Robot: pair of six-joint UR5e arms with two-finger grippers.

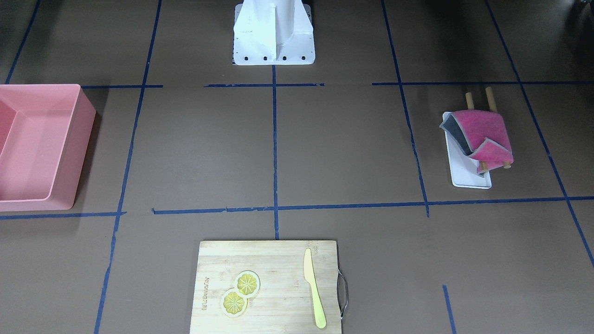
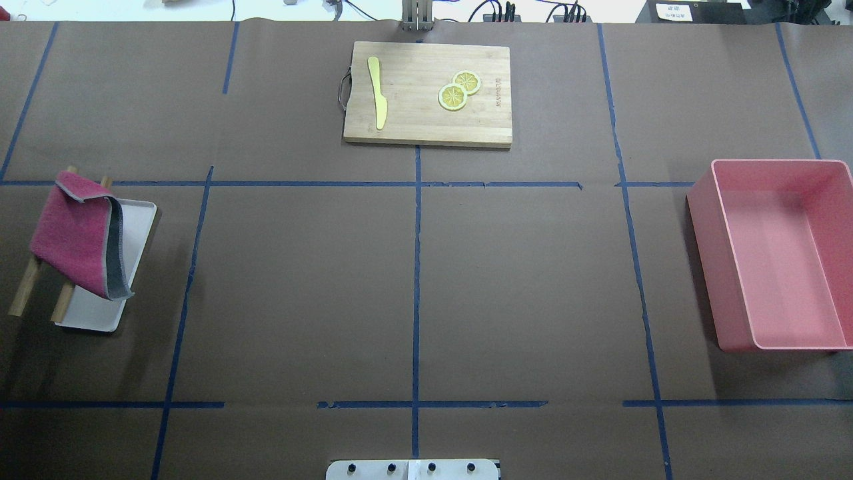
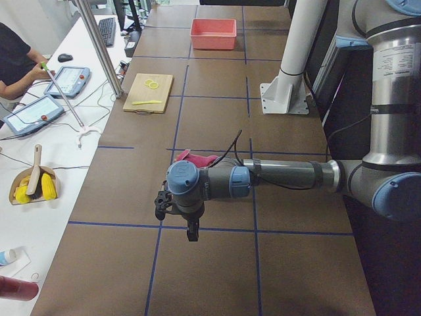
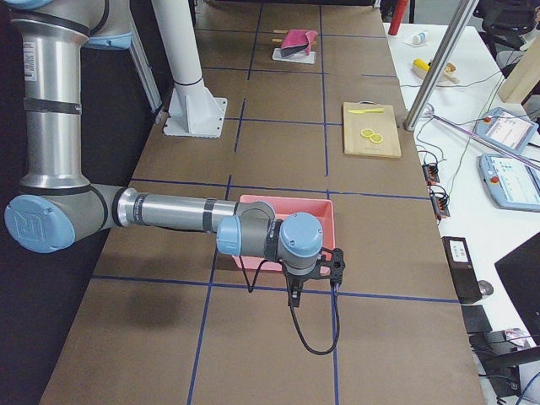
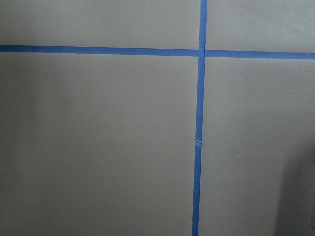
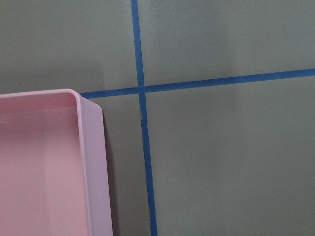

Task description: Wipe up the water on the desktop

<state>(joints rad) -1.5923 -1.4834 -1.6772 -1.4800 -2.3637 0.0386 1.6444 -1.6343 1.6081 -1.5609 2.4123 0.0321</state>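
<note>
The desktop is a dark-brown surface with blue tape lines; I see no water on it in any view. A magenta cloth with a grey underside hangs over two wooden rods on a small white tray at my left; it also shows in the front view. My left gripper hangs above the desktop at the table's left end, short of the cloth. My right gripper hangs at the right end beside the pink bin. Neither shows in the wrist views, so I cannot tell whether they are open or shut.
A pink bin stands at the right. A bamboo cutting board with two lemon slices and a yellow knife lies at the far middle. The white robot base stands at the near edge. An operator sits beyond the far side.
</note>
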